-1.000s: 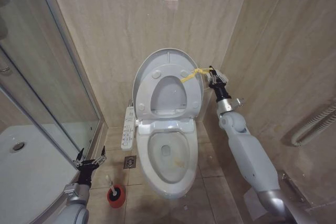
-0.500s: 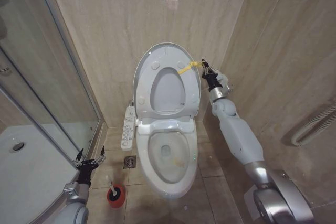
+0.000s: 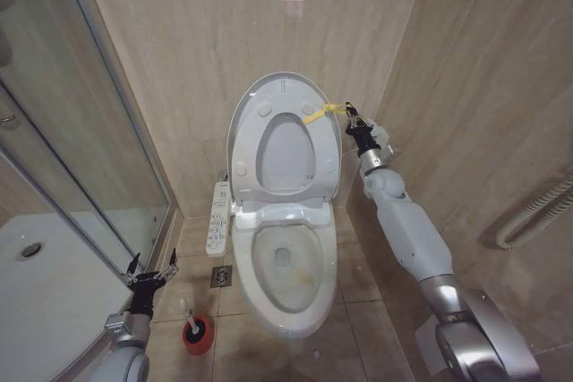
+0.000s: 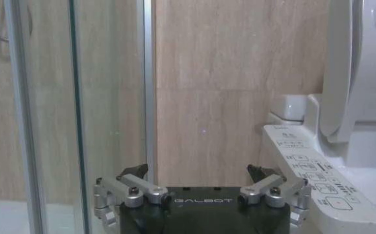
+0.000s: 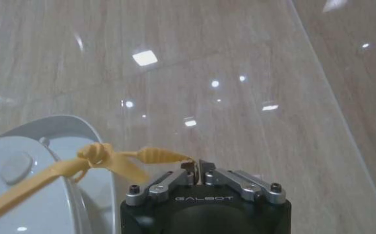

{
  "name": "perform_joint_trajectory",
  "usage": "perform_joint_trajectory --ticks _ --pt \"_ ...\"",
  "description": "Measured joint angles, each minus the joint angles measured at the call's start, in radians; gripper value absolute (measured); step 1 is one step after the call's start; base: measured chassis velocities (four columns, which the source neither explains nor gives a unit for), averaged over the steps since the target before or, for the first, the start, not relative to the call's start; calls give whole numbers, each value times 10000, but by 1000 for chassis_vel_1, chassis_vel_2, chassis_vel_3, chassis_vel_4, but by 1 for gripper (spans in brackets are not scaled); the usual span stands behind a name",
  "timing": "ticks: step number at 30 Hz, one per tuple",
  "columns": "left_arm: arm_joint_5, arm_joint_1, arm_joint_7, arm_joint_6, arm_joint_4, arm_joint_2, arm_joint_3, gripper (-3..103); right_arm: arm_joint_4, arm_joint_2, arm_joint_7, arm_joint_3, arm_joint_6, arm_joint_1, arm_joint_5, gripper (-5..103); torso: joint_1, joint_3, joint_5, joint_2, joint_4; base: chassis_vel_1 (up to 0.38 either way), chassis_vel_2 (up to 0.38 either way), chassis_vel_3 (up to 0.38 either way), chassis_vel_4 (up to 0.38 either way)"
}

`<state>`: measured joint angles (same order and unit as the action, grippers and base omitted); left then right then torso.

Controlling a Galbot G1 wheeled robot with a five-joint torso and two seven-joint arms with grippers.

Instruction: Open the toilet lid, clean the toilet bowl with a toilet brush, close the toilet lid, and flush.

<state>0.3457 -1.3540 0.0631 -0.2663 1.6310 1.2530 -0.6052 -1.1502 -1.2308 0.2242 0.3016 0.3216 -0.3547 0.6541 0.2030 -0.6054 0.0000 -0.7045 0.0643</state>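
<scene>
1. Right end effector [image 3: 350,114] is raised at the upper right edge of the toilet lid [image 3: 285,136], its fingers clenched on the free end of the yellow ribbon loop [image 3: 320,114]. The right wrist view confirms this: the fingertips meet on the ribbon end, and the ribbon runs from there to a knot at the lid's rim.
2. Left end effector [image 3: 148,276] is held low beside the glass shower door [image 3: 85,145], with its fingers spread and nothing between them. The left wrist view shows both finger sets apart, facing the tiled wall.
3. Toilet lid stands upright against the back wall, touching or nearly touching the tiles; I cannot tell which. It is a glossy white oval with small round bumpers on its underside. The ring-shaped seat [image 3: 324,167] is also raised against it.
4. Toilet bowl [image 3: 285,297] sits on the floor directly below the lid, between the two arms. It is white and elongated, with yellowish marks visible inside. A white button panel [image 3: 218,217] projects from its side nearest the shower.
5. Toilet brush [image 3: 189,315] stands in its red cup holder [image 3: 198,334] on the floor tiles, near the left end effector and just beside the bowl's front. Its thin white handle is visible above the holder.
</scene>
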Motion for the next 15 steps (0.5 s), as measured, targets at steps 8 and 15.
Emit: perform_joint_trajectory --ticks 8,15 --pt "24 36 2 4 -53 -35 4 100 -1986 545 -329 -153 -49 -1556 365 33 -1 0 5 0 -3 0 0 0 0" --pt "-3 -29 5 17 82 67 131 100 -3916 1115 -576 518 -60 -3023 582 33 -2 1 -1 0 -3 0 0 0 0"
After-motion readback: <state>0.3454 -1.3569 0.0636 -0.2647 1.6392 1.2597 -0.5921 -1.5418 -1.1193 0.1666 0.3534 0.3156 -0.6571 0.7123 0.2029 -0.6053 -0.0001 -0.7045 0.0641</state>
